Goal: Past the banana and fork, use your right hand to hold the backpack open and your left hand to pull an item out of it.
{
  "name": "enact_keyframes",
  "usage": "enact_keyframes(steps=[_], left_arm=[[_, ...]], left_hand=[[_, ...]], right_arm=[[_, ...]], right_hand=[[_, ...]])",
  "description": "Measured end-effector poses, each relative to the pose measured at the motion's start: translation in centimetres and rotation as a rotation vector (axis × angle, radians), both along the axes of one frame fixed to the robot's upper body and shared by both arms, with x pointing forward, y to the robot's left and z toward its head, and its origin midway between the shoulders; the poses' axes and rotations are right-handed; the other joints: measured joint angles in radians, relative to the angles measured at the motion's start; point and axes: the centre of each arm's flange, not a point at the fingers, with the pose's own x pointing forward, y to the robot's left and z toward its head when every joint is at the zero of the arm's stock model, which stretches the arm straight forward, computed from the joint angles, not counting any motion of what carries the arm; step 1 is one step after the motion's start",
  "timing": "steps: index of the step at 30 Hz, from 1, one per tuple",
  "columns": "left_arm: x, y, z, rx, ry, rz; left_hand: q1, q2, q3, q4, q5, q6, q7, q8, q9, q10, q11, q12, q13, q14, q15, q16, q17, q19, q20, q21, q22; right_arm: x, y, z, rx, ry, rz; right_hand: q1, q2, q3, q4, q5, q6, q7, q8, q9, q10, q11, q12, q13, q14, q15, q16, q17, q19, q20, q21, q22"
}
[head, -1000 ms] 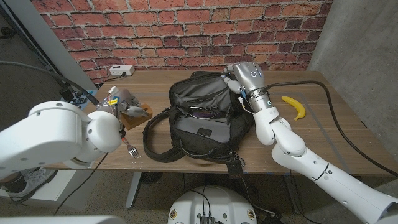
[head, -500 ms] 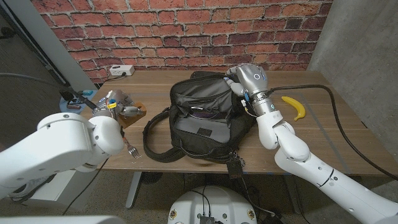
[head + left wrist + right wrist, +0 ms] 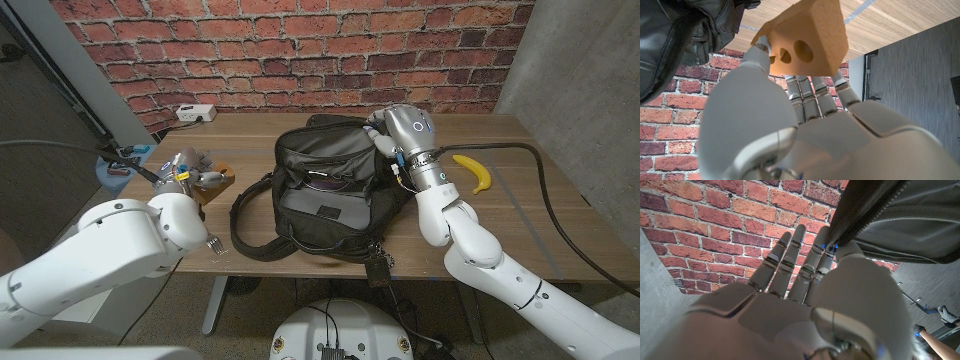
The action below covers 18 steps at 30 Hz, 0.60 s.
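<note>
Left hand holds a cheese-like wedge while the right pins the backpack rim

Head view: the black backpack (image 3: 325, 190) lies unzipped at the table's centre. The right hand (image 3: 383, 130) sits at its two o'clock edge, fingers closed on the rim. At about three o'clock from the bag the banana (image 3: 473, 172) lies well apart on the wooden table (image 3: 520, 215). The left hand (image 3: 188, 170) is at nine o'clock from the bag, holding an orange wedge (image 3: 218, 182); the fork (image 3: 214, 244) lies just beside the front edge, at eight o'clock.

Left wrist view: fingers (image 3: 812, 95) and thumb pinch the orange wedge (image 3: 807, 37), which has round holes; the backpack (image 3: 682, 35) shows beside it.

Right wrist view: the fingers (image 3: 790, 260) reach along the backpack (image 3: 910, 217), the thumb gripping its edge
</note>
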Motion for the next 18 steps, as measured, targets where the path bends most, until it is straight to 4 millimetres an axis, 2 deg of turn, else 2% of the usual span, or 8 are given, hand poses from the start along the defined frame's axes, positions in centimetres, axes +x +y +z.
enact_keyframes(steps=[18], left_arm=[[2.0,0.1,-0.2,-0.018,-0.063,-0.011]], left_hand=[[-0.006,0.006,0.000,0.000,0.004,0.000,-0.004,0.010,-0.010,0.000,0.000,0.000,0.007,0.005,-0.005,0.000,0.003,0.000,-0.007,0.008,0.000]], right_arm=[[-1.0,-0.4,-0.6,0.049,0.037,0.015]], right_hand=[[0.000,0.000,0.000,0.000,-0.001,0.000,0.000,0.003,-0.001,0.000,0.000,0.000,0.000,0.000,0.000,-0.004,0.000,0.000,0.000,0.000,0.000]])
